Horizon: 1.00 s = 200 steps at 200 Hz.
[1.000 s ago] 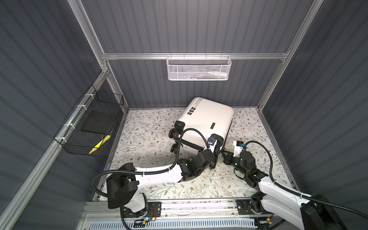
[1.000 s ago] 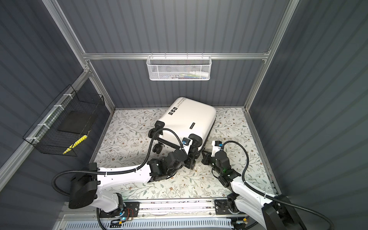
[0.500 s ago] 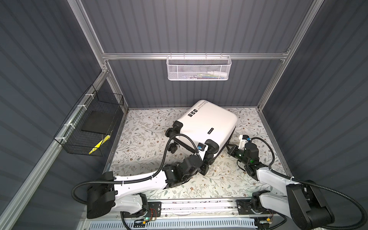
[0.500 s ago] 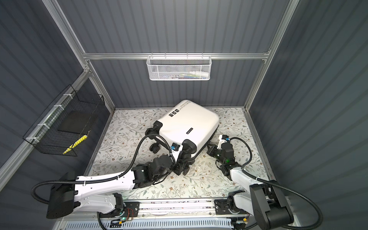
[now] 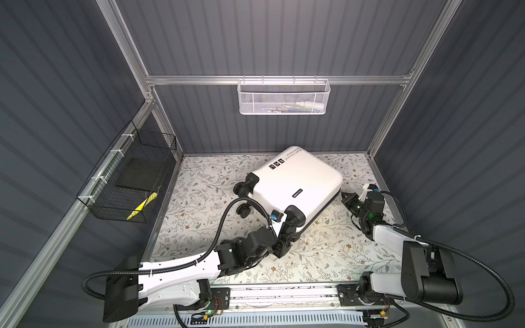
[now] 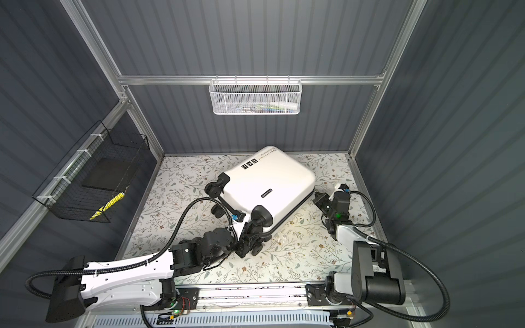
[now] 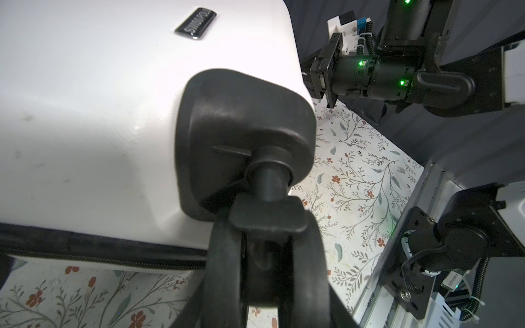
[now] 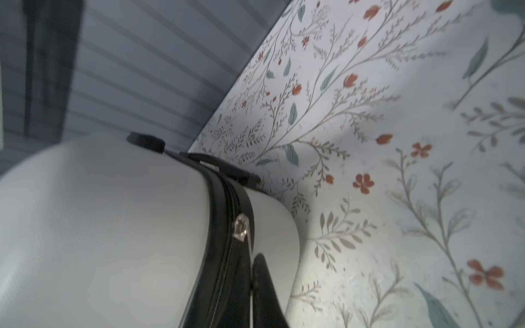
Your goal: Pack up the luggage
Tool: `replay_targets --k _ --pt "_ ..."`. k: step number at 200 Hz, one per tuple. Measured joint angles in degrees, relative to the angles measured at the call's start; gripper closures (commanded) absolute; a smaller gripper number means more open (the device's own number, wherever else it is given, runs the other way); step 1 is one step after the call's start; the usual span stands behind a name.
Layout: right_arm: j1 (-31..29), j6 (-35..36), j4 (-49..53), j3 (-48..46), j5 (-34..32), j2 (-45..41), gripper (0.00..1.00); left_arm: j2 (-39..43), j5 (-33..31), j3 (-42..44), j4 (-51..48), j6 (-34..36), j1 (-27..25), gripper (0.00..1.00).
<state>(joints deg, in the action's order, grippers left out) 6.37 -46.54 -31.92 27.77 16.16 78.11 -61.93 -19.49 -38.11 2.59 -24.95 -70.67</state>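
Since a second ago, the small white hard-shell suitcase (image 5: 295, 181) has turned on the floor, and the left arm has drawn back toward the front left. The left gripper (image 5: 288, 233) is clamped on the black spinner wheel (image 7: 268, 215) at the case's near corner. The right gripper (image 5: 345, 196), jaws together, has its tips against the black zipper band (image 8: 224, 227) at the right corner, just beside the metal slider (image 8: 241, 227). The closed case lies flat and askew on the floral-patterned floor (image 5: 199, 198), toward the back.

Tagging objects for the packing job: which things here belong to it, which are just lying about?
Job: small white hard-shell suitcase; its black corner caster, clamped by the left gripper; right gripper, shut beside the black zipper seam.
Lying about: white mesh wall basket; black wire basket.
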Motion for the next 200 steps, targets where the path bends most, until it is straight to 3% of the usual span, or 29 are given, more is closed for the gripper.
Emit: replay_targets --k 29,62,85,121,135,156,200 --pt "1.46 -0.61 -3.32 3.26 2.86 5.03 1.00 0.09 -0.33 0.04 -0.09 -0.22 0.00 1.00" --pt "2.34 -1.55 -6.03 3.50 6.21 7.15 0.86 0.15 -1.22 0.04 -0.48 -0.39 -0.11 1.00" --pt "3.74 -2.16 -5.66 3.48 6.25 7.04 0.74 0.76 -2.05 0.02 -1.64 -0.37 -0.17 0.77" --pt "5.81 -2.73 -0.79 3.96 5.64 3.82 0.57 1.55 -4.46 -1.40 -5.53 -0.31 -0.11 0.26" --pt "6.14 -2.51 2.10 5.51 5.46 2.84 0.51 2.32 -6.14 -2.43 -7.37 -0.96 -0.11 0.12" --pt "6.25 -2.23 6.23 9.75 5.75 2.62 0.47 3.61 -8.98 -4.94 -9.16 -2.03 0.24 0.01" --pt "6.23 -1.16 14.25 22.47 9.66 6.97 0.43 5.84 -11.10 -10.64 -13.99 -5.49 6.25 0.00"
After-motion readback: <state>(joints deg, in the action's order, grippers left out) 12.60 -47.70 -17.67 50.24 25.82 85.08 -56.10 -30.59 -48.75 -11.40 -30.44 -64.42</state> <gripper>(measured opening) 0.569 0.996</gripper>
